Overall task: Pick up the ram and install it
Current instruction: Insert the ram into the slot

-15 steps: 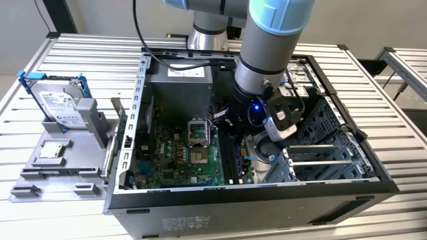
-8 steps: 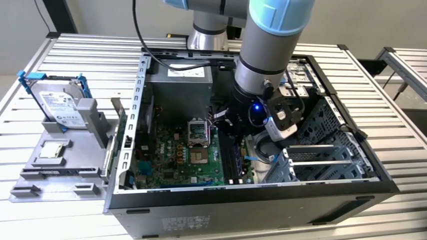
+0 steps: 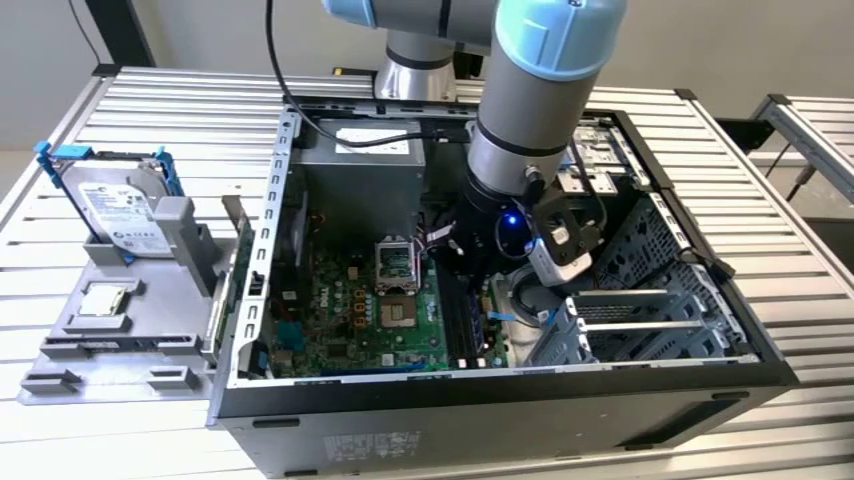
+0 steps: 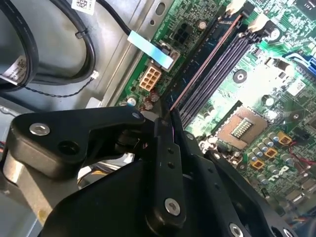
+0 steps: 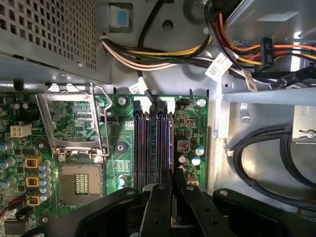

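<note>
Gripper (image 5: pixel 173 185) low inside open computer case (image 3: pixel 287 200), over memory slots (image 5: pixel 153 143); chassis wall (image 5: pixel 217 118) near, room narrow. Fingers nearly closed, pinching ram (image 4: pixel 200 66) at its end. Ram on edge, long axis parallel to slots, just above them.

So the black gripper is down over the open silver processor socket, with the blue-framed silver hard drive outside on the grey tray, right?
Not the socket: the first wrist view shows the black gripper over the long dark memory slots beside the open silver processor socket. The blue-framed silver hard drive is outside on the grey tray, yes.
</note>
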Tool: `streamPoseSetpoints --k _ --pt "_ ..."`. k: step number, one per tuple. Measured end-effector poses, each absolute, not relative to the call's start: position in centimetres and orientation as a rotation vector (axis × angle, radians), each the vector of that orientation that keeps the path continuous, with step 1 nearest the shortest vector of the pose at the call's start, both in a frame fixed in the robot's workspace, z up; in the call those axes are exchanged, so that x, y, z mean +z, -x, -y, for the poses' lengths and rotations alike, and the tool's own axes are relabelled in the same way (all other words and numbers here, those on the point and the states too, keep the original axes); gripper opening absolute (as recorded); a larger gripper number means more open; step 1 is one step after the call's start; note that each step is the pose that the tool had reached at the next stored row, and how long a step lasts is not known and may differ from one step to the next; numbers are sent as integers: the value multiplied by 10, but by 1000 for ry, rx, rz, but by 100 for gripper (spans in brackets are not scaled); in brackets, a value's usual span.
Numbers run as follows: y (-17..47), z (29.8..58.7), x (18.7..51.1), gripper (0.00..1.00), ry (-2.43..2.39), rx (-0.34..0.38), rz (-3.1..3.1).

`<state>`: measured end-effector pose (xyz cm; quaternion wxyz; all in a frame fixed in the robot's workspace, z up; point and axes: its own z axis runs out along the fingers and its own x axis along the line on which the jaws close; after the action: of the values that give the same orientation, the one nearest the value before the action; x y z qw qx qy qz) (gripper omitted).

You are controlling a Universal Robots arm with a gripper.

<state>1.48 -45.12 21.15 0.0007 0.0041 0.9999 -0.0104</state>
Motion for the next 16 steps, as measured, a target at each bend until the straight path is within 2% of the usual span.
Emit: streamPoseSetpoints --k 7,8,16 --pt "-15 451 209 0 -13 -28 -3140" --pt "-15 451 208 100 -13 -28 -3140" --pt "-15 451 235 100 -16 -32 -3142"
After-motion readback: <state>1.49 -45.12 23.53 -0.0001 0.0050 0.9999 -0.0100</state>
